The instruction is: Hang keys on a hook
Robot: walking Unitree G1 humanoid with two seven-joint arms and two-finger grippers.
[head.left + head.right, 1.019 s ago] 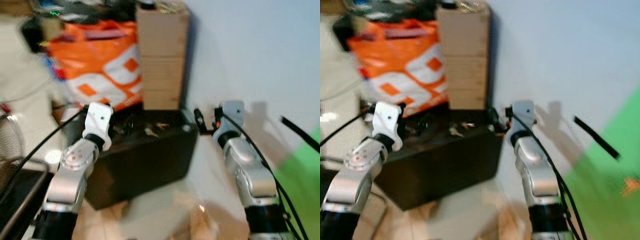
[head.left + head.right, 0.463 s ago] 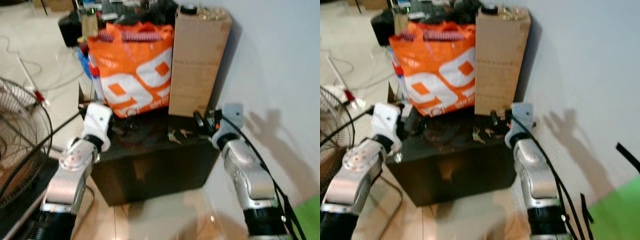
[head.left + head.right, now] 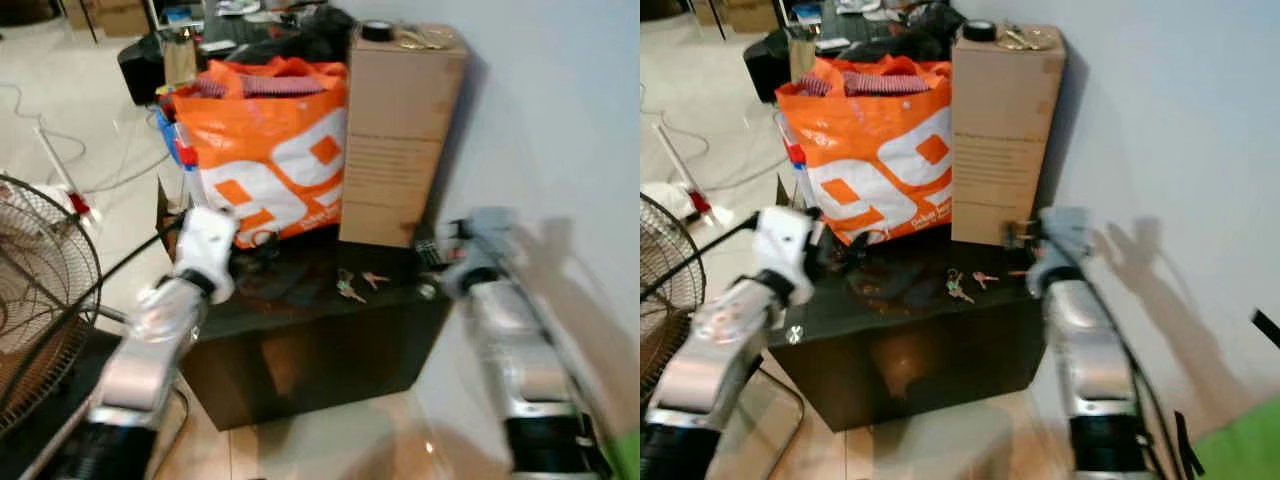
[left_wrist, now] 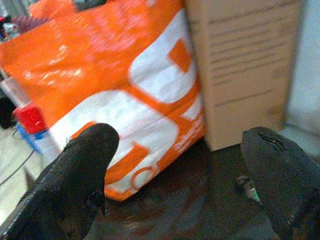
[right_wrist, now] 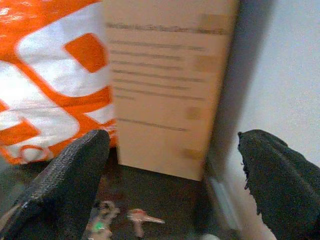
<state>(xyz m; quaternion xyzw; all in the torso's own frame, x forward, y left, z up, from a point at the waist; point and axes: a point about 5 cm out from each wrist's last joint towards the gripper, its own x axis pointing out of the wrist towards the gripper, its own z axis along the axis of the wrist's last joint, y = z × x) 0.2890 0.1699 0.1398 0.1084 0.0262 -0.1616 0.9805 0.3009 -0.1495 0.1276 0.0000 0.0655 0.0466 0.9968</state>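
Observation:
A small bunch of keys [image 3: 352, 285] lies on the glossy black table [image 3: 300, 345], in front of the tall cardboard box [image 3: 400, 130]. The keys [image 5: 107, 220] also lie low between the right gripper's fingers in the right wrist view. My left gripper [image 4: 185, 185] is open and hovers over the table's left part, facing the orange bag [image 3: 265, 150]. My right gripper [image 5: 175, 185] is open at the table's right edge, close to the wall and just right of the keys. Both arms are blurred in the eye views.
A roll of tape [image 3: 377, 30] and small metal items sit on top of the box. A standing fan [image 3: 40, 290] is on the floor at the left. The white wall [image 3: 560, 120] runs close along the right. Clutter lies behind the bag.
The camera has swung and steadied, so the table, bag and box now sit more central. Both arms have shifted slightly forward and right, and they look motion-blurred.

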